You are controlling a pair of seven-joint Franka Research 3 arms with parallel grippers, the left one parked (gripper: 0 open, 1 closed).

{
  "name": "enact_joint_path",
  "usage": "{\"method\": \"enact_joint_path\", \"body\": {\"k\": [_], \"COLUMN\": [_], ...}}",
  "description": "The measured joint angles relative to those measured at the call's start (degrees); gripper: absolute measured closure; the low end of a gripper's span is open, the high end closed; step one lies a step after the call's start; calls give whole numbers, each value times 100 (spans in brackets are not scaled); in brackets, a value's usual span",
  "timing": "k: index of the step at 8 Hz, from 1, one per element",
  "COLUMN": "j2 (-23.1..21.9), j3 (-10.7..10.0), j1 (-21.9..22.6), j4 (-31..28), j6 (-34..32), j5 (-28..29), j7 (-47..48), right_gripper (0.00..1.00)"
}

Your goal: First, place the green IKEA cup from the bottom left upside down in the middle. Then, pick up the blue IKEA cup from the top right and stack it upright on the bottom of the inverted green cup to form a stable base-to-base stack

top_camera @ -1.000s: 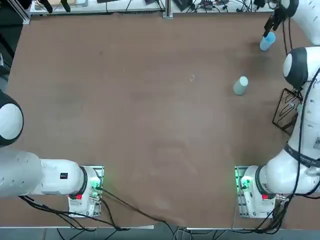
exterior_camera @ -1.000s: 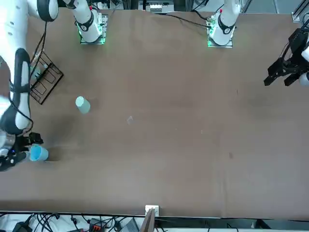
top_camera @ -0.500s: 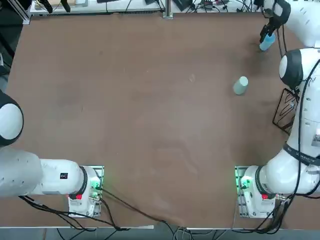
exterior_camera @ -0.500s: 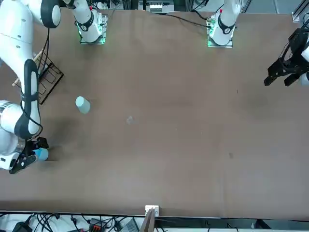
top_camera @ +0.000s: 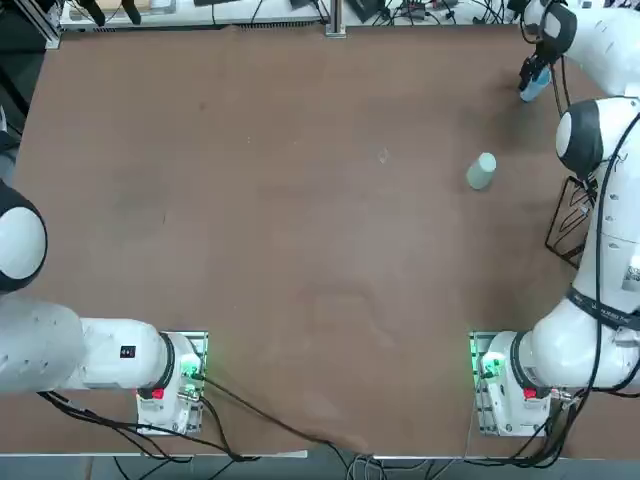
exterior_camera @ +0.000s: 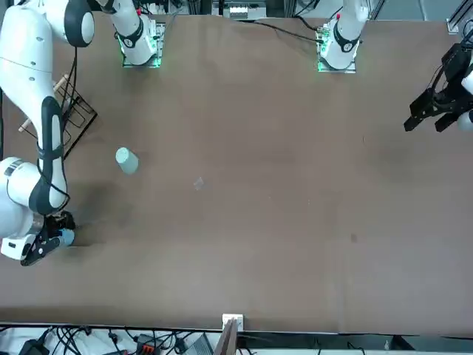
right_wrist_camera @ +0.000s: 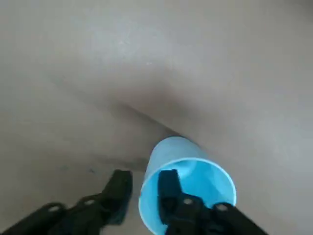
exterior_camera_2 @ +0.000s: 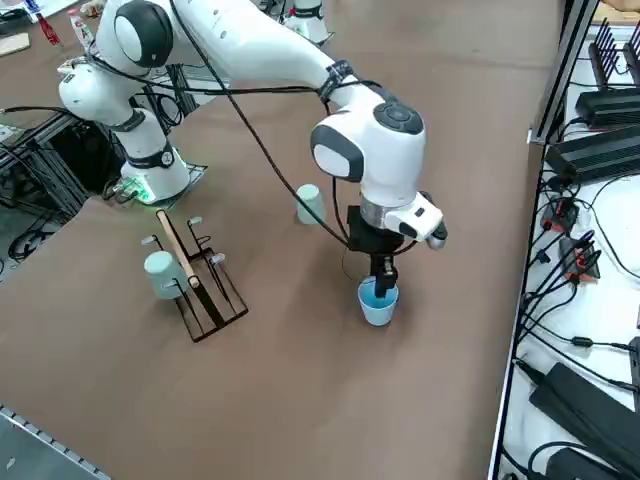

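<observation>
right gripper (right_wrist_camera: 145,178): top view, upper right — fingers apart, one inside blue cup (right_wrist_camera: 168,149), one outside | green cup (top_camera: 481,171): inverted — right of centre

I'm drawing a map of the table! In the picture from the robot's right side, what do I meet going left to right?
Black wire rack, green cup, blue cup, black power brick.

The plain brown surface (exterior_camera_2: 300,400) spread beneath the end effector (exterior_camera_2: 382,280); well beyond it, a white side table (exterior_camera_2: 610,240) carried black boxes (exterior_camera_2: 600,155) and tangled cables (exterior_camera_2: 560,280).
</observation>
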Motion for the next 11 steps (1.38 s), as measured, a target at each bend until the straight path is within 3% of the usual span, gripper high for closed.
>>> {"method": "enact_joint_path", "body": {"k": [1, 2, 3, 5, 7, 9, 11], "j2": [0, -1, -15, -102, -413, -995, -1725], "j3": [0, -1, -12, -11, -9, -1, 11], "j1": [-10, -22, -33, -41, -28, 56, 319], "j4": [0, 0, 9, 23, 95, 103, -345], "j6": [18, 23, 31, -26, -576, -1309, -1585], "j5": [-1, -1, -9, -5, 0, 28, 49], "j7": [-16, -73, -161, -333, -372, -329, 190], "right_gripper": [79, 84, 96, 97, 97, 97, 97]}}
